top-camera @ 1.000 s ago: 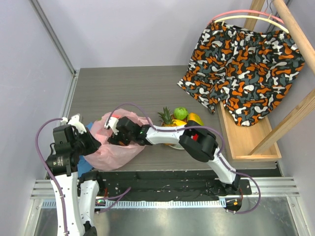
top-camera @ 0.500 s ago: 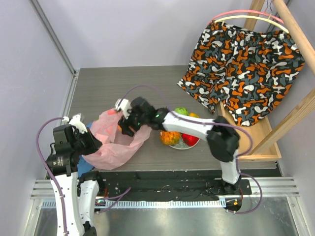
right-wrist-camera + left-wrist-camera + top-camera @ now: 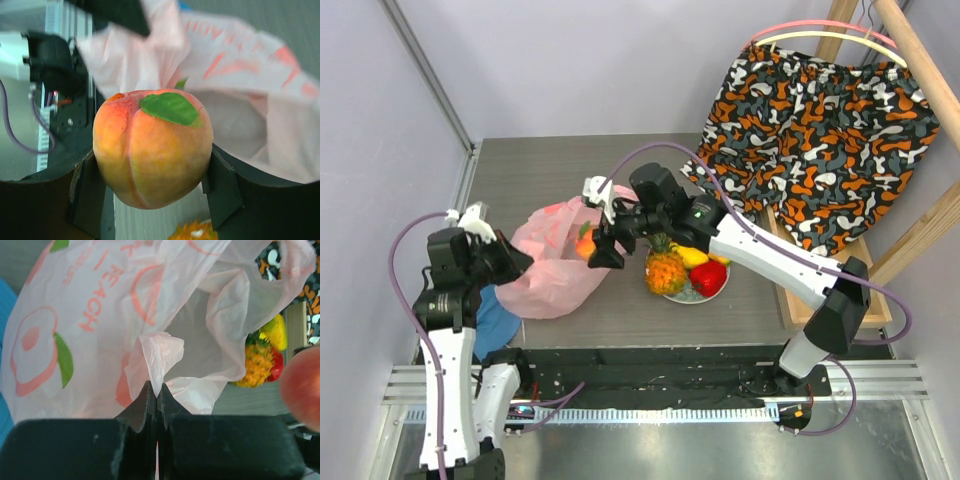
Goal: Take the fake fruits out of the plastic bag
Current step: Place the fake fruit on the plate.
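Note:
The pink plastic bag (image 3: 552, 268) lies left of centre, its mouth facing right. My left gripper (image 3: 516, 262) is shut on a fold of the bag's rim (image 3: 159, 356); printed peach motifs (image 3: 35, 352) fill that view. My right gripper (image 3: 594, 246) hangs above the bag's mouth, shut on an orange peach (image 3: 152, 147) with a green leaf, one finger (image 3: 223, 190) on each side. Just right of the bag, a plate (image 3: 722, 288) carries the pineapple (image 3: 665, 269), a red piece (image 3: 708, 279) and a yellow piece (image 3: 692, 256). The bag's inside (image 3: 235, 120) shows behind the peach.
A blue fabric hat (image 3: 496, 326) lies under the bag's near left side. A patterned orange, black and white cloth (image 3: 820, 140) hangs on a wooden rack (image 3: 825, 285) at the right. Grey walls close the table's left and back.
My right gripper has come up out of the bag with the peach in it and moved back and to the right. The left gripper has lifted the bag's rim slightly.

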`<state>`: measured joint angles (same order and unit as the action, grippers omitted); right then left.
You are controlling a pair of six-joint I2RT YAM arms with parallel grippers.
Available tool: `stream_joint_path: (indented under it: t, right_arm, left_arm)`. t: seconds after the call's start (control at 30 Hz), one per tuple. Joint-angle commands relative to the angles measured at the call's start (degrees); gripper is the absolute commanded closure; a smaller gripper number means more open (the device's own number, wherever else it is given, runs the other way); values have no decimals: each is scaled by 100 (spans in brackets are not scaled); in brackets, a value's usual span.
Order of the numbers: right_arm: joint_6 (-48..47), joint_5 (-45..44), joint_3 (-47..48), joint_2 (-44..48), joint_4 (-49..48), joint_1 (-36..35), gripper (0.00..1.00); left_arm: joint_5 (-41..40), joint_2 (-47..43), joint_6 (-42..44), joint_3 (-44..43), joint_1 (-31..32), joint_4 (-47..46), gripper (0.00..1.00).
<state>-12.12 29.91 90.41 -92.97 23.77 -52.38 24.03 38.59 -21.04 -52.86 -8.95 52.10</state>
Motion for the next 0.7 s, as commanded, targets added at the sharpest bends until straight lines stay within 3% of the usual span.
stream_joint_path:
  t: [0.0,0.1,0.3,0.67]
  right_arm:
    - [-413,-142,-391,743,944,342,83]
    - [-851,-652,-655,1315,1522,797,83]
    - [-1512,-1198,-1710,2142,2026,1808,83]
    - [-2197,-1584,-2484,1414,1465,2575,82]
  left_arm:
    - [-363,586,-112,-548,139,-1579,100]
    - [-855,895,-67,-795,139,-1808,100]
    - [-786,870,-199,-691,78,-2142,100]
    - [-531,799,-173,-761,-379,-2099,100]
